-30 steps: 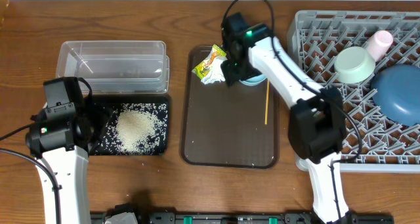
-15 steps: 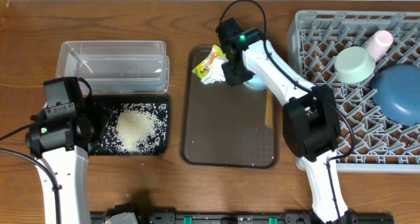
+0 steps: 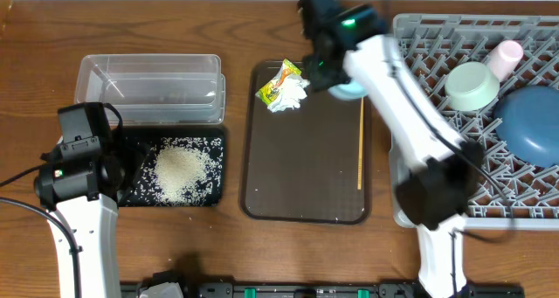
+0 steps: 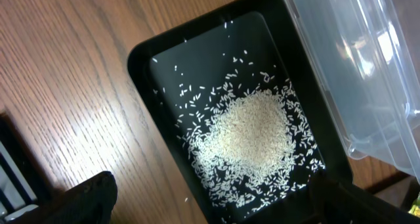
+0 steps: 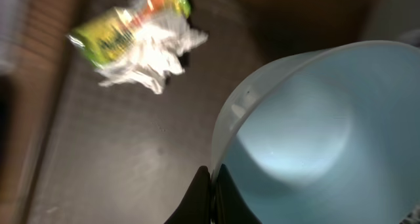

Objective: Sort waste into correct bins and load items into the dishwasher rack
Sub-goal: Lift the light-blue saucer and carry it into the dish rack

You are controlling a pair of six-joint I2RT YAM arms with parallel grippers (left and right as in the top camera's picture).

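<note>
My right gripper (image 5: 211, 184) is shut on the rim of a pale mint bowl (image 5: 315, 132), one finger inside and one outside. Overhead, that bowl (image 3: 351, 90) shows partly under the arm at the far end of the brown serving tray (image 3: 306, 206). The yellow-green wrapper (image 3: 278, 81) and white tissue (image 3: 294, 95) lie just left of it. A thin wooden stick (image 3: 359, 145) lies along the tray's right side. My left gripper (image 4: 216, 207) hangs open over the black tray (image 4: 151, 86) holding rice (image 4: 252, 135).
The grey rack (image 3: 419, 36) at right holds a second mint bowl (image 3: 472, 84), a pink cup (image 3: 505, 58) and a dark blue dish (image 3: 528, 123). A clear tub (image 3: 148, 88) stands behind the black tray (image 3: 131, 197).
My right gripper closed on the bowl's rim, and the arm has swung up and to the right with it. The stick now shows full length. The left arm has not moved.
</note>
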